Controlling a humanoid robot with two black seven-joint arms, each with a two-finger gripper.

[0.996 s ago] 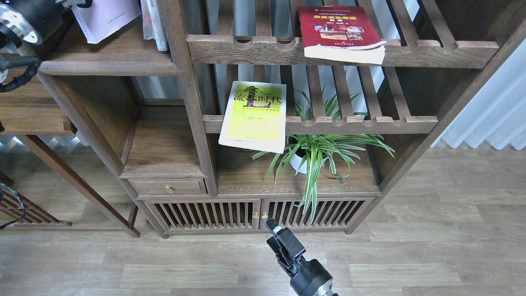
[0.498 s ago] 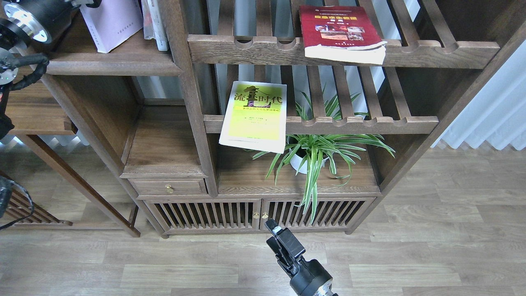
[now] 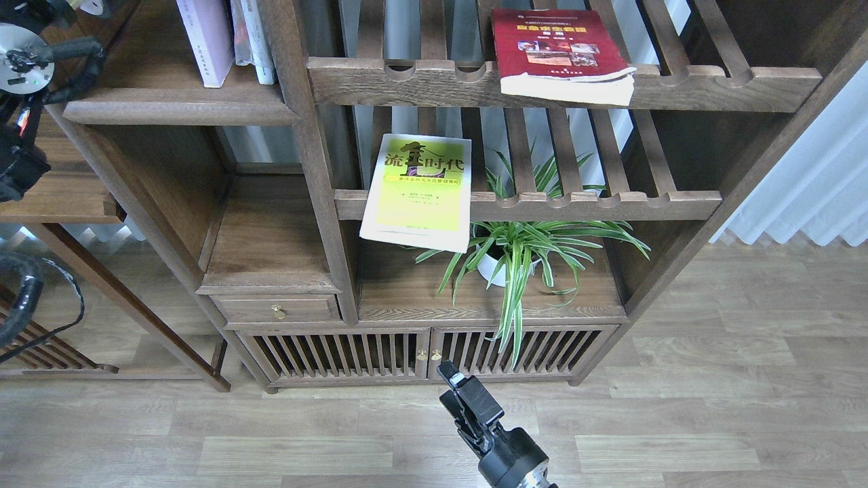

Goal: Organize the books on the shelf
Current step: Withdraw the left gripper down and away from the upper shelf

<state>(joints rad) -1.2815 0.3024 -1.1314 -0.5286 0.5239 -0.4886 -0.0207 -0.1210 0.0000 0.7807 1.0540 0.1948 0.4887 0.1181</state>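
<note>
While wood-plank floor [image 3: 712, 420] fronts the shelf [image 3: 169, 112], right claw [image 3: 456, 385] hangs closed, empty; left unseen.

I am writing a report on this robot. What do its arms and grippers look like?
The right gripper is black with two flat fingers on a round black wrist. The left arm, at the picture's edge, shows a silver disc with a small green light and looping black cables; its gripper is out of view.

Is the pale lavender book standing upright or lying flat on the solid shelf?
Upright. The pale lavender book stands on its lower edge on the solid shelf, beside other upright white books.
</note>
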